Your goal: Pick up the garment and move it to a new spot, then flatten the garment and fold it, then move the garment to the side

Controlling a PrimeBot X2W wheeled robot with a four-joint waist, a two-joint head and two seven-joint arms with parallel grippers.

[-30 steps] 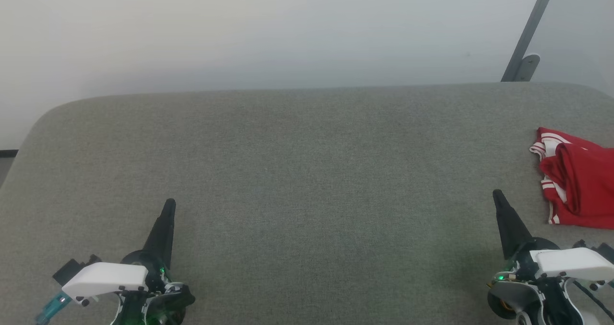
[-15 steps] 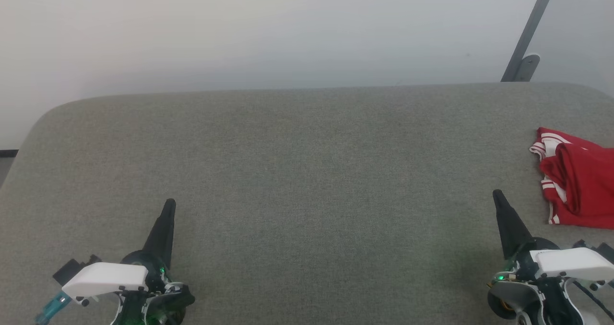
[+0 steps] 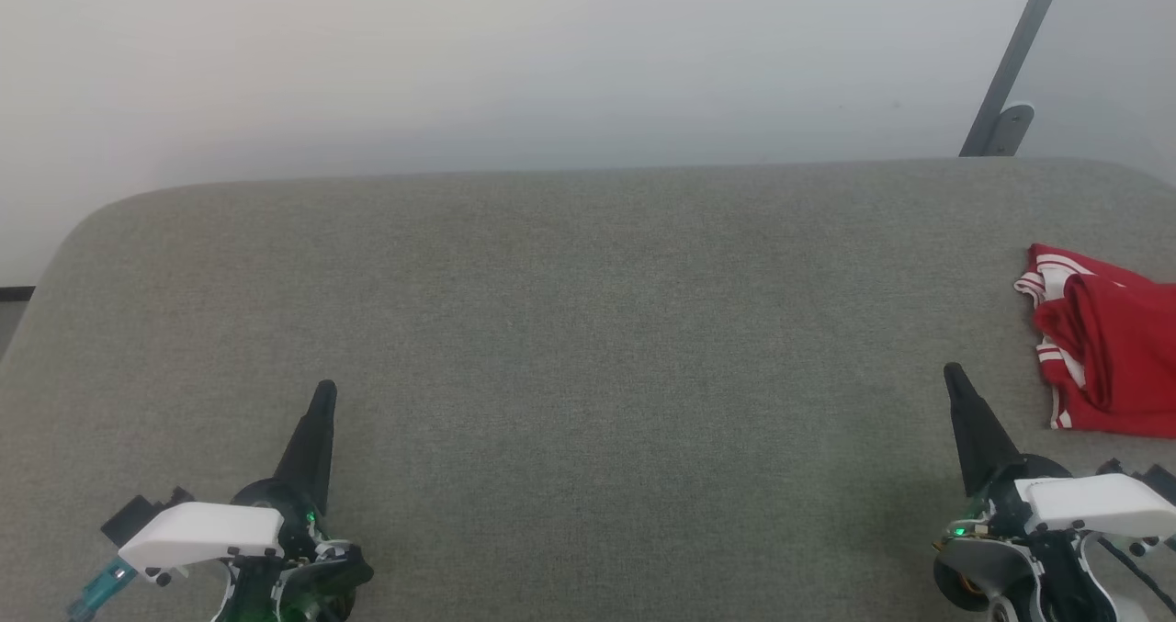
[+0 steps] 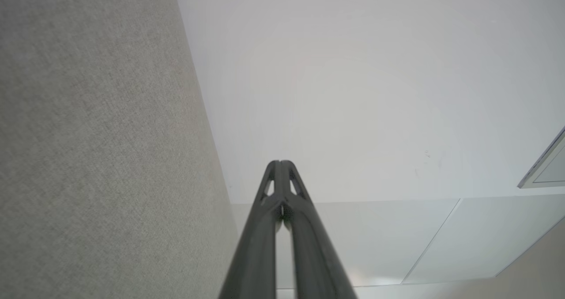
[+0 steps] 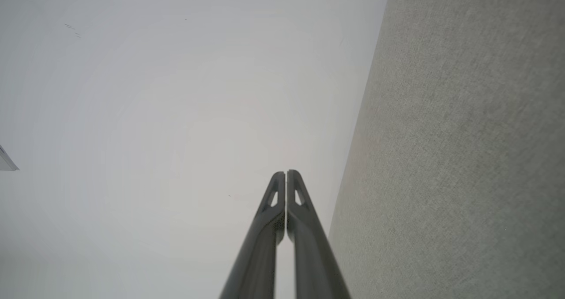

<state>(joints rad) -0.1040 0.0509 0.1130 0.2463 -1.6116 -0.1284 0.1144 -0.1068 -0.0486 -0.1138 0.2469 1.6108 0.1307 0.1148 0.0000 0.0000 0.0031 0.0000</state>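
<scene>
The garment [image 3: 1107, 346], red with red-and-white striped trim, lies bunched at the right edge of the grey fabric surface [image 3: 588, 328], partly cut off by the head view's border. My right gripper [image 3: 953, 374] is shut and empty, low at the right, a short way left of and nearer than the garment. My left gripper [image 3: 326, 390] is shut and empty at the lower left, far from the garment. In the left wrist view the left gripper [image 4: 280, 163] has its fingertips pressed together. The right wrist view shows the right gripper [image 5: 286, 173] closed the same way.
The grey surface has a rounded far-left corner [image 3: 101, 218] and ends at a pale wall [image 3: 551, 52]. A grey metal bar [image 3: 1011, 62] slants up behind the far right edge.
</scene>
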